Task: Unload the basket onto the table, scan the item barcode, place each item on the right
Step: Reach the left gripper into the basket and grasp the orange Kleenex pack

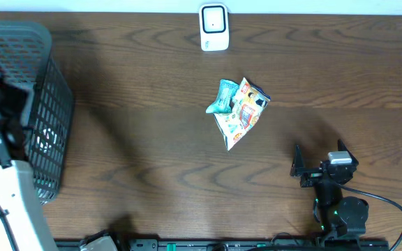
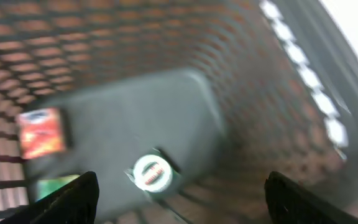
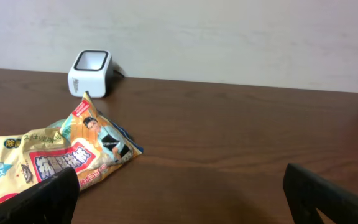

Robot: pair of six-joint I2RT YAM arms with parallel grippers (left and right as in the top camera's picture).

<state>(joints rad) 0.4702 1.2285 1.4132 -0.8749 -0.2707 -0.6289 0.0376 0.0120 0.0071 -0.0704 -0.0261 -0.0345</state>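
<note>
At centre, snack packets [image 1: 239, 111], scanner [image 1: 214, 28] beyond

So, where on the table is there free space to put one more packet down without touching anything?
Bare table lies between the basket and the snack packets, and between the packets and the barcode scanner. The right side, between the packets and the right gripper, is free too. Mostly bare too: inside the basket, where the left gripper hangs over several items.
</note>
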